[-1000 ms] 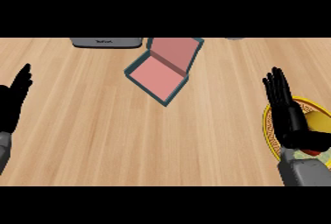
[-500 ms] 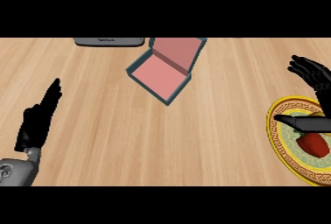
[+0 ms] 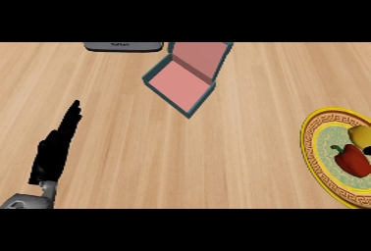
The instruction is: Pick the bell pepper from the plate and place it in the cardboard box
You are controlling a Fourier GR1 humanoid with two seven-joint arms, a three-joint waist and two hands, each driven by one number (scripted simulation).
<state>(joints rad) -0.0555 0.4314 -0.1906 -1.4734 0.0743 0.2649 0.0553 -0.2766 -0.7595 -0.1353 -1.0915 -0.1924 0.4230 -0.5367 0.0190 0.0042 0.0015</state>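
A wooden counter point(image 3: 239, 147) fills the view from the robot's head. At its far middle lies the cardboard box point(image 3: 181, 86), teal-edged and pink inside, its lid thrown open. A yellow-rimmed plate point(image 3: 313, 147) sits cut off by the right edge. The left hand point(image 3: 54, 152) stands low at left, fingers straight and holding nothing. The red bell pepper point(image 3: 353, 159) lies on the plate beside a yellow item point(image 3: 360, 133). Between them a dark tip, seemingly the right hand point(image 3: 366, 150); its state cannot be told.
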